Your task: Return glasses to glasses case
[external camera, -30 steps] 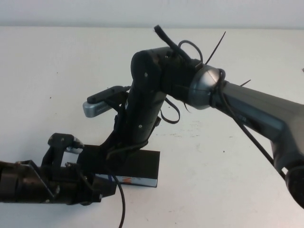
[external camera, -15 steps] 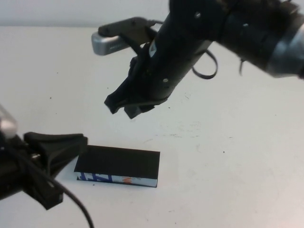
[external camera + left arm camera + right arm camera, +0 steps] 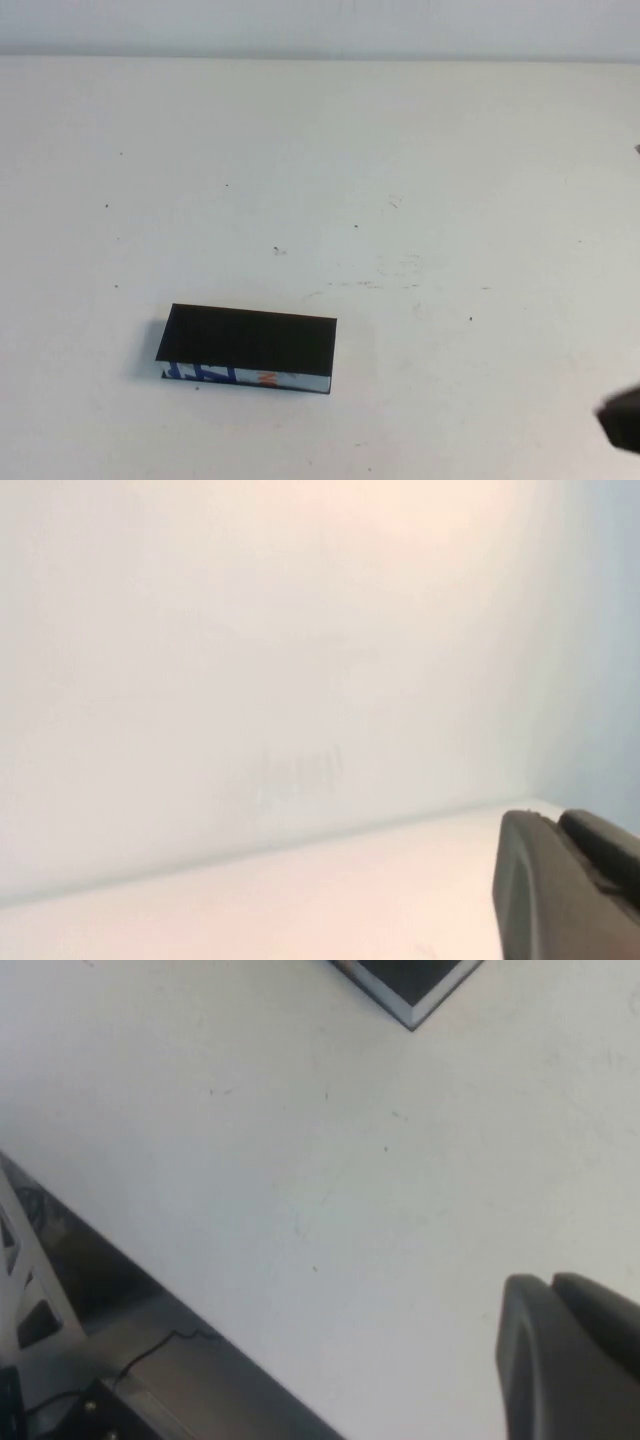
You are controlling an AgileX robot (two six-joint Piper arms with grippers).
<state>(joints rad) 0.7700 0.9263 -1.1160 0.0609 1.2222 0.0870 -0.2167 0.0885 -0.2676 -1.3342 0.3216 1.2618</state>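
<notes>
While both arms sat almost wholly outside the high view, the glasses case [image 3: 248, 349] lay alone on the white table [image 3: 420, 180], toward the robot's left and near the robot's side of the surface. Its flat black lid was down, and the blue, white and orange patterned front side faced the robot. The glasses were not visible in any view, with the case lid closed.

The right gripper [image 3: 570, 1355] showed in the right wrist view as a dark finger body above the bare table near the table's edge, with a corner of the case well apart from it. A dark shape at the lower right corner of the high view was probably part of that arm. Whether its fingers were open or closed could not be told.

The left gripper [image 3: 565, 880] appeared in the left wrist view as a dark finger body against a pale wall and the table; its state could not be told either.
</notes>
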